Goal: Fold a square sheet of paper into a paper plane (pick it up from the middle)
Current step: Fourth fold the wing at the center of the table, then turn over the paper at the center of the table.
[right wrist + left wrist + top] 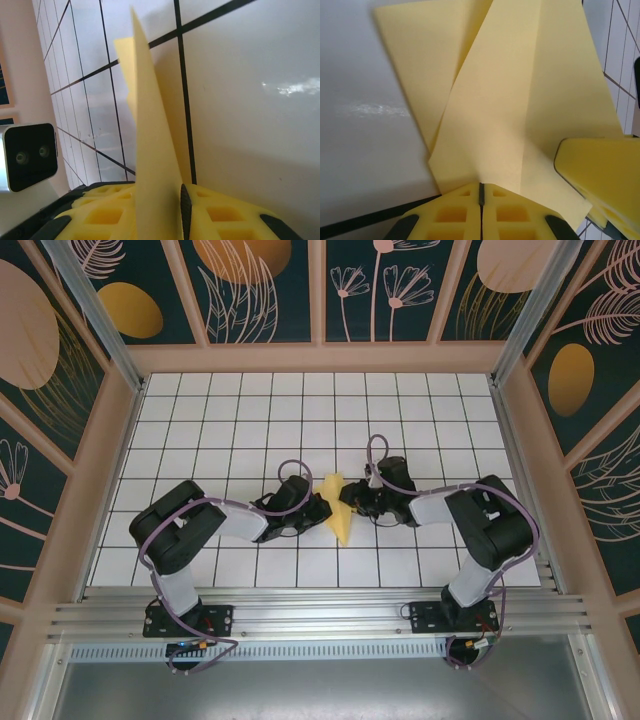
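Over white grid table (200, 420), left gripper (323, 511) pinches the paper plane and right gripper (349, 502) is part open around it

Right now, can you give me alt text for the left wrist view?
The partly folded yellow paper fans up from the left end effector, whose yellow fingers are shut on its lower edge. A second yellow finger overlaps the paper at lower right, over the white tiled table.
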`<state>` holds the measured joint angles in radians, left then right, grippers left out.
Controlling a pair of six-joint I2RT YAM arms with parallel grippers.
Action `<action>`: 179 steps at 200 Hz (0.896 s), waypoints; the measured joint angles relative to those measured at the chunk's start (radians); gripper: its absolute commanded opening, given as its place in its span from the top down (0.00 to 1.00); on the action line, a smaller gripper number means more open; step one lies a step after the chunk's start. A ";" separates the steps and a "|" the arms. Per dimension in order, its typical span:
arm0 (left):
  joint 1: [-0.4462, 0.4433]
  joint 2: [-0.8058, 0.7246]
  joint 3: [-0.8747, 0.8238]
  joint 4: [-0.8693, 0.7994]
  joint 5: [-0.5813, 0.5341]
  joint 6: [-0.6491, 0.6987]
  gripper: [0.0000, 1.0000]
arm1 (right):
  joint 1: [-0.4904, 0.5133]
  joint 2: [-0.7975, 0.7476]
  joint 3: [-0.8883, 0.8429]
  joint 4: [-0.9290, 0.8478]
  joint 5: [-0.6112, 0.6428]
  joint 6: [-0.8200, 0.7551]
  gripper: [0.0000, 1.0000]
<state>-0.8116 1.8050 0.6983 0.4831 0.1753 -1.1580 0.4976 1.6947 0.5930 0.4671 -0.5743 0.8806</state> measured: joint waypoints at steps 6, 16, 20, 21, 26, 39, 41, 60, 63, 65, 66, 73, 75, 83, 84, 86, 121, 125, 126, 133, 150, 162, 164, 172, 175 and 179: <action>0.000 -0.001 -0.001 0.003 0.000 0.000 0.91 | 0.000 0.005 0.003 -0.001 -0.002 -0.005 0.71; 0.000 -0.001 -0.001 0.007 0.000 0.000 0.92 | 0.000 0.011 0.010 -0.006 -0.003 -0.019 0.71; 0.000 -0.001 -0.001 0.008 0.000 -0.002 0.91 | 0.000 0.014 0.013 -0.011 -0.003 -0.023 0.71; 0.000 -0.001 -0.001 0.008 0.000 -0.002 0.91 | 0.000 0.015 0.013 -0.011 -0.003 -0.024 0.71; 0.000 -0.001 -0.002 0.009 0.000 -0.003 0.91 | 0.000 0.018 0.017 -0.016 -0.003 -0.032 0.71; 0.000 -0.002 -0.003 0.012 0.000 -0.004 0.92 | 0.000 0.027 0.032 -0.038 -0.010 -0.058 0.71; 0.000 -0.002 -0.003 0.012 0.000 -0.005 0.92 | 0.000 0.029 0.035 -0.042 -0.010 -0.063 0.71; 0.000 -0.002 -0.005 0.014 0.000 -0.007 0.92 | 0.000 0.036 0.051 -0.071 -0.025 -0.104 0.71; 0.000 -0.002 -0.005 0.014 0.000 -0.007 0.92 | 0.000 0.037 0.054 -0.076 -0.027 -0.111 0.71; 0.000 -0.002 -0.005 0.014 0.000 -0.007 0.93 | 0.000 0.037 0.054 -0.078 -0.028 -0.114 0.71; 0.000 -0.002 -0.005 0.014 0.000 -0.007 0.93 | 0.000 0.037 0.055 -0.079 -0.029 -0.116 0.71; 0.000 -0.002 -0.006 0.014 0.000 -0.007 0.93 | 0.000 0.039 0.057 -0.084 -0.037 -0.127 0.71; 0.000 -0.002 -0.006 0.014 0.000 -0.007 0.93 | 0.000 0.040 0.058 -0.084 -0.040 -0.130 0.71; 0.000 -0.002 -0.006 0.014 0.000 -0.007 0.93 | 0.000 0.042 0.059 -0.088 -0.049 -0.143 0.71; 0.000 -0.002 -0.006 0.014 0.000 -0.007 0.93 | 0.000 0.043 0.060 -0.089 -0.050 -0.144 0.72; 0.000 -0.002 -0.006 0.014 0.000 -0.007 0.93 | 0.000 0.043 0.060 -0.090 -0.053 -0.146 0.72; 0.000 -0.002 -0.006 0.014 0.000 -0.007 0.93 | 0.000 0.061 0.069 -0.101 -0.079 -0.177 0.76; 0.000 -0.002 -0.006 0.014 0.000 -0.007 0.93 | 0.000 0.063 0.071 -0.103 -0.082 -0.178 0.76; 0.000 -0.002 -0.006 0.014 0.000 -0.007 0.93 | 0.000 0.063 0.072 -0.103 -0.083 -0.179 0.76; 0.000 -0.002 -0.006 0.014 0.000 -0.007 0.93 | 0.002 0.066 0.075 -0.105 -0.085 -0.185 0.77; 0.000 -0.002 -0.006 0.014 0.000 -0.007 0.93 | 0.002 0.074 0.081 -0.109 -0.089 -0.195 0.82; 0.000 -0.002 -0.006 0.014 0.000 -0.007 0.93 | 0.002 0.076 0.084 -0.114 -0.090 -0.201 0.85; 0.000 -0.003 -0.006 0.014 -0.001 -0.007 0.93 | 0.002 0.076 0.084 -0.114 -0.090 -0.202 0.85; 0.000 -0.005 -0.006 0.014 -0.001 -0.007 0.92 | 0.002 0.076 0.087 -0.122 -0.089 -0.206 0.87; 0.000 -0.006 -0.006 0.014 -0.001 -0.007 0.92 | 0.002 0.076 0.089 -0.125 -0.089 -0.209 0.88; 0.000 -0.010 -0.007 0.014 -0.002 -0.007 0.91 | 0.002 0.076 0.092 -0.131 -0.088 -0.212 0.88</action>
<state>-0.8116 1.7954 0.6914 0.4973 0.1738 -1.1648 0.4995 1.7710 0.6853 0.3359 -0.6624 0.6685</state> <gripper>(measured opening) 0.077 0.139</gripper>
